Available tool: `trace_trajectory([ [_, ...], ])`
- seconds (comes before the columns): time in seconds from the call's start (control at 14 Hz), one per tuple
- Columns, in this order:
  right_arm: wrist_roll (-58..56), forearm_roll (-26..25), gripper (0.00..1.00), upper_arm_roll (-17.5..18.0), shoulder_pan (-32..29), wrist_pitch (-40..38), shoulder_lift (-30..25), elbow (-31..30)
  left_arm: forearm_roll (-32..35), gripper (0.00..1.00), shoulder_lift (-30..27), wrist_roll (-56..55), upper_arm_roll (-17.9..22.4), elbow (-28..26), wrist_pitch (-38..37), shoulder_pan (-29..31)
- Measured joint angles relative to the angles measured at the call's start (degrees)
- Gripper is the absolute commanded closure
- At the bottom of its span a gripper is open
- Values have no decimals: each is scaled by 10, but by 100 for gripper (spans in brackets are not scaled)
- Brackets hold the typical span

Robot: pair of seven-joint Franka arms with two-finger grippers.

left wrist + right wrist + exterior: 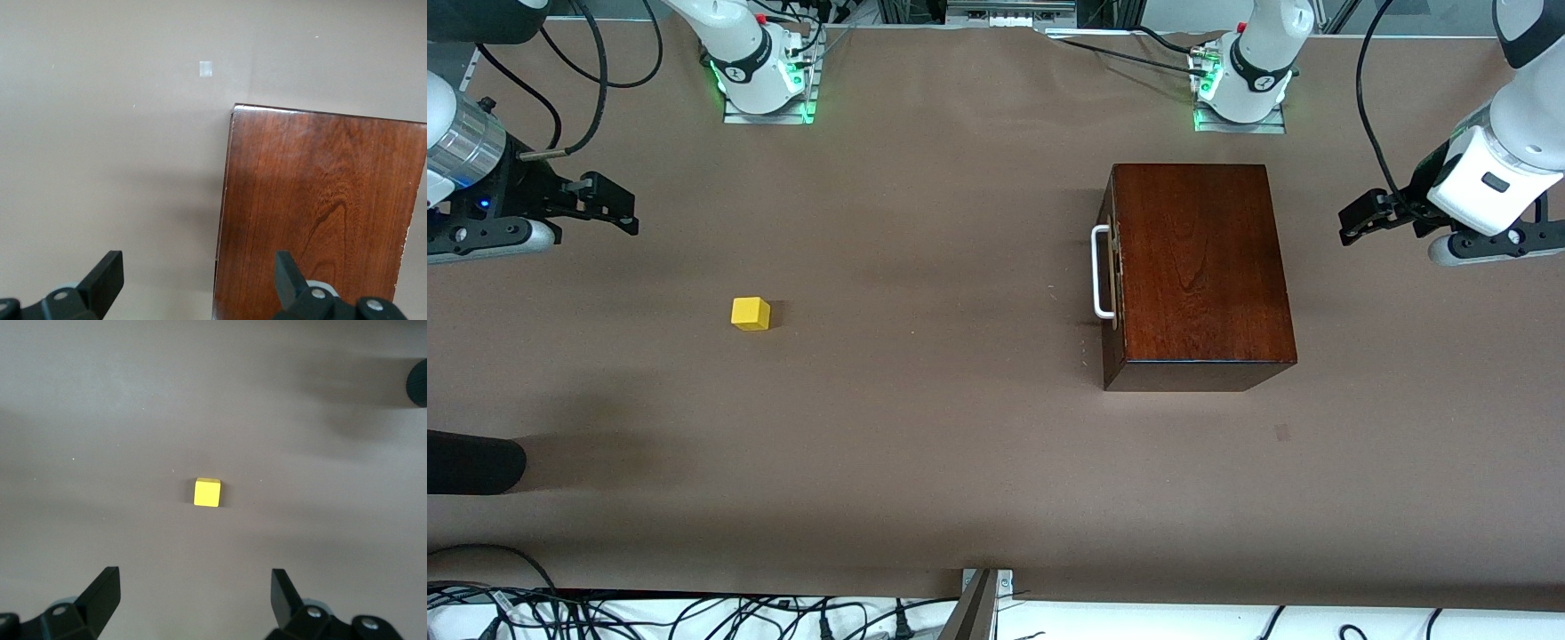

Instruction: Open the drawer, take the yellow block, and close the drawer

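One yellow block [750,313], alone on the bare brown tabletop [925,462] toward the right arm's end, well apart from everything else. Already out of the drawer, then, or never in it (cannot tell which).

Toward the left arm's end: one glossy dark wooden box [1199,267], with one drawer [1111,267] sitting flush in it, dark front and white bar handle [1100,271] facing the block's end of the tabletop. Shut as it stands; no pale tray showing.

Up in the air, about level with the box: right hand [609,206] over the tabletop at its own end, fingers spread wide and empty, looking straight down on the block in the right wrist view [207,493]. Left hand [1360,220] over the tabletop just beside the box, on the side away from the handle, fingers likewise spread and holding nothing; box top and one edge in the left wrist view [320,213].

Judged from this: block lying free, drawer closed, neither hand touching anything. Either close to finished or not begun. If begun, nothing left but confirming the drawer is home.

Count: one block, one box, one drawer, one handle, two hands.
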Motion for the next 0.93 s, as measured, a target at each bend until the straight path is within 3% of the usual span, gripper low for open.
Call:
trace_trajectory([
  [0.43,0,0,0,0,0,6,0,0,-1,0,-36,44,15,-55,32,0],
  [0.93,0,-2,0,0,0,12,0,0,-1,0,-40,51,16,-61,28,0],
])
